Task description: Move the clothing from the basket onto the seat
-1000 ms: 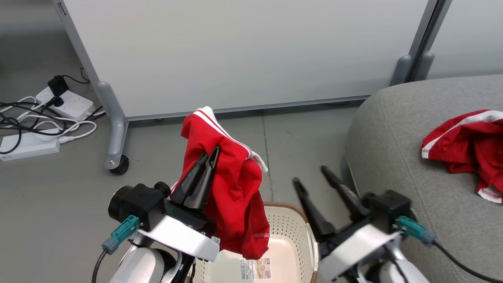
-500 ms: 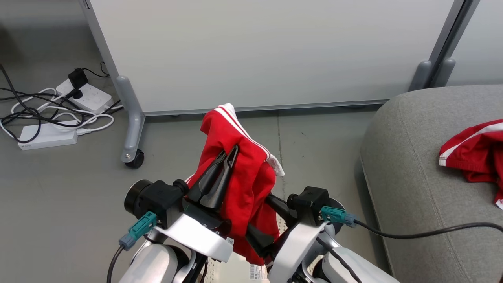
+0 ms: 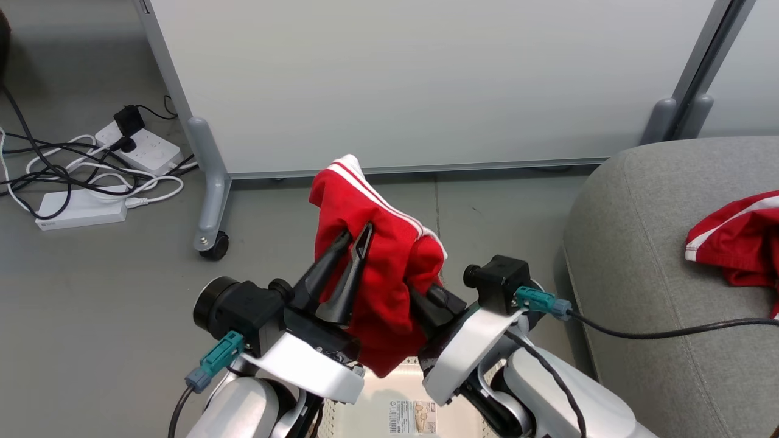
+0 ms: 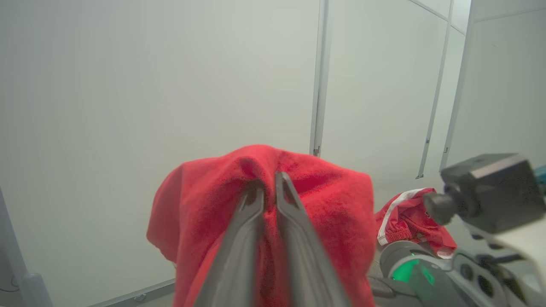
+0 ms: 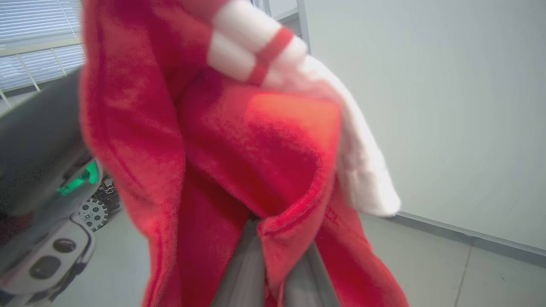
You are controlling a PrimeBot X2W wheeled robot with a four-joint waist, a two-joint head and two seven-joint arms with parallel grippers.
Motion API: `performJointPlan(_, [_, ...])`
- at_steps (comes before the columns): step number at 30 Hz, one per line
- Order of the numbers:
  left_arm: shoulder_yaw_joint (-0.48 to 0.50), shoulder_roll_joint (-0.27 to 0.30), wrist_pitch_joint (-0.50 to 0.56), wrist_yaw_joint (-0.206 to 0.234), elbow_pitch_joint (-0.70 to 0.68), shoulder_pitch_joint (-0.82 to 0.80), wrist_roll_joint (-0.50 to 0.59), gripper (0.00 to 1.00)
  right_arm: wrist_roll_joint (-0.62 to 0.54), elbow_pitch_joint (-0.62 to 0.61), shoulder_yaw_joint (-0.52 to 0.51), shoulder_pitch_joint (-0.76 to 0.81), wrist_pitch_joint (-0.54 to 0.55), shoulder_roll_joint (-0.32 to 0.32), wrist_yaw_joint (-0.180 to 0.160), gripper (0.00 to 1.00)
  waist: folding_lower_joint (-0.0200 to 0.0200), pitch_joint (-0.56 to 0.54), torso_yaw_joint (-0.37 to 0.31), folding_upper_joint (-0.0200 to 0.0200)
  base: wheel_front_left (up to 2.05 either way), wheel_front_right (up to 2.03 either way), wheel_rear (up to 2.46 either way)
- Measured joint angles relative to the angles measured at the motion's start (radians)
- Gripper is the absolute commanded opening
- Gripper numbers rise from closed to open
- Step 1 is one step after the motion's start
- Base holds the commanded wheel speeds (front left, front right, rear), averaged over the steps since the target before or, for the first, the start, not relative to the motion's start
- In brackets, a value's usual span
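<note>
Left gripper and right gripper both clamp tight on the red white-striped garment at centre frame, the grey sofa at right, nearest the right arm.

The clothing is soft, matt red cloth with a fuzzy nap; the seat is matt grey woven fabric; the basket is smooth cream plastic

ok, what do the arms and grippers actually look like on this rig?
Both alike: two long tapered black jaws on a black housing, a white angled bracket, then a glossy white rounded forearm. Left gripper has a black cylindrical camera and a teal connector with a black cable; right gripper has a boxy black camera, same connector and cable. No markings legible.
</note>
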Motion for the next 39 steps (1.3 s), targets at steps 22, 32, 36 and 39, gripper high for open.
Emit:
performJointPlan(22, [-0.151, 0.09, 0.096, -0.032, -0.021, 0.067, 0.078, 1.0, -0.15, 0.025, -0.332, 0.065, 0.003, -0.059, 0.0, 0.0, 0.0, 0.009, -0.113, 0.0, 0.0, 0.0, 0.0])
performJointPlan(32, [-0.205, 0.105, 0.089, -0.052, 0.008, 0.084, 0.083, 1.0, -0.193, -0.02, -0.394, 0.12, 0.045, -0.068, 0.0, 0.0, 0.0, 0.02, -0.2, 0.0, 0.0, 0.0, 0.0])
performJointPlan(36, [-0.214, 0.106, 0.088, -0.052, 0.008, 0.084, 0.083, 1.0, -0.202, -0.038, -0.405, 0.135, 0.063, -0.065, 0.0, 0.0, 0.0, 0.025, -0.24, 0.0, 0.0, 0.0, 0.0])
performJointPlan(39, [-0.221, 0.106, 0.087, -0.05, 0.006, 0.084, 0.083, 1.0, -0.208, -0.051, -0.415, 0.137, 0.074, -0.063, 0.0, 0.0, 0.0, 0.029, -0.273, 0.0, 0.0, 0.0, 0.0])
